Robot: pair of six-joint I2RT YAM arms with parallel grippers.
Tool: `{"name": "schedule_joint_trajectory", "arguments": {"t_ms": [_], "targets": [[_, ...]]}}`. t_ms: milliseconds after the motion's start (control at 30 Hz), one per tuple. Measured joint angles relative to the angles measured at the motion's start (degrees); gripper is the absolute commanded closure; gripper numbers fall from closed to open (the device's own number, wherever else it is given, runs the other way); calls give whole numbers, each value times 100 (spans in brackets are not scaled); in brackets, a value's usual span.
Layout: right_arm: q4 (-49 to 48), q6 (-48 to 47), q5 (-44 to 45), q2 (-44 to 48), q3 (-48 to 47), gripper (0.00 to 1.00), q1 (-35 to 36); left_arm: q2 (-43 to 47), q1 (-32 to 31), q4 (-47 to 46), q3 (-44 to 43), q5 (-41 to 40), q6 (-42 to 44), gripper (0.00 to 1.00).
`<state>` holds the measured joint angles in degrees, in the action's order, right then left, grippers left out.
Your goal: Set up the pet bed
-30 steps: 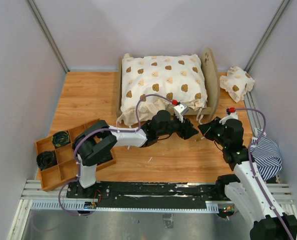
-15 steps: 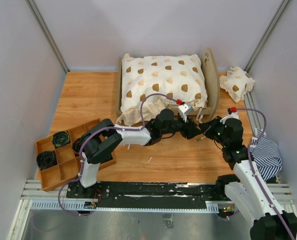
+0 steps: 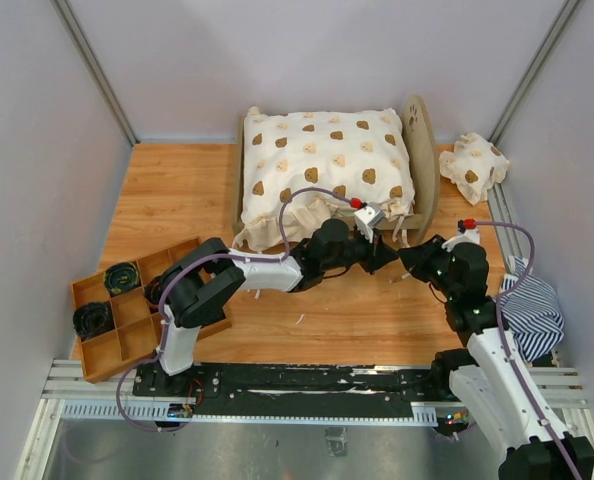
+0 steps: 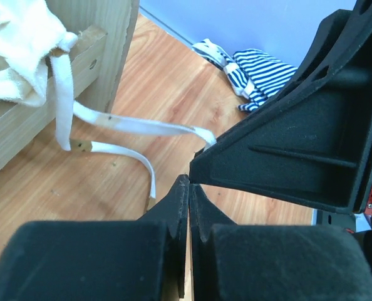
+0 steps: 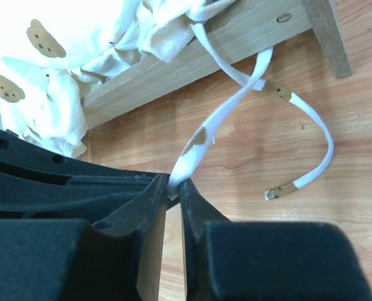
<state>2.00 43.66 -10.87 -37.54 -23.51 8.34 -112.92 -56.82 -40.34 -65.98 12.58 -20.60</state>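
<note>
The pet bed (image 3: 418, 150) stands at the back centre, its plywood frame (image 5: 236, 50) draped with a cream bear-print cover (image 3: 327, 160). Its striped mattress (image 3: 532, 310) lies crumpled at the table's right edge, also seen in the left wrist view (image 4: 261, 72). A white tie ribbon (image 5: 236, 100) runs taut from the cover's near right corner down into my right gripper (image 5: 175, 182), whose jaws pinch its end with only a narrow gap. My left gripper (image 4: 190, 182) is shut with nothing visible between its jaws. Its tips touch the right gripper (image 3: 409, 262) in front of the bed.
A second ribbon (image 5: 317, 157) lies loose on the wood floor. A small bear-print pillow (image 3: 474, 165) sits at the back right. A wooden compartment tray (image 3: 127, 264) with black coiled items stands at the front left, beside the left arm's base.
My left gripper reached right to meet the right gripper and closed its jaws. The right gripper opened slightly, with the ribbon still at its tips.
</note>
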Motion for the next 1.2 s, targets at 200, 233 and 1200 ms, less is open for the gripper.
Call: {"name": "schedule_joint_trajectory", "arguments": {"t_ms": [200,233,1200], "targets": [[240,-686,85,50,-66,65,0,2,0,-168,131,-297,-114,100],[396,-949,101,35,-151,63,0,2,0,-208,173,-396,-142,100],[1587,-2824,1696,-2881,-1606,65,0,2,258,-323,697,-640,-516,65]]}}
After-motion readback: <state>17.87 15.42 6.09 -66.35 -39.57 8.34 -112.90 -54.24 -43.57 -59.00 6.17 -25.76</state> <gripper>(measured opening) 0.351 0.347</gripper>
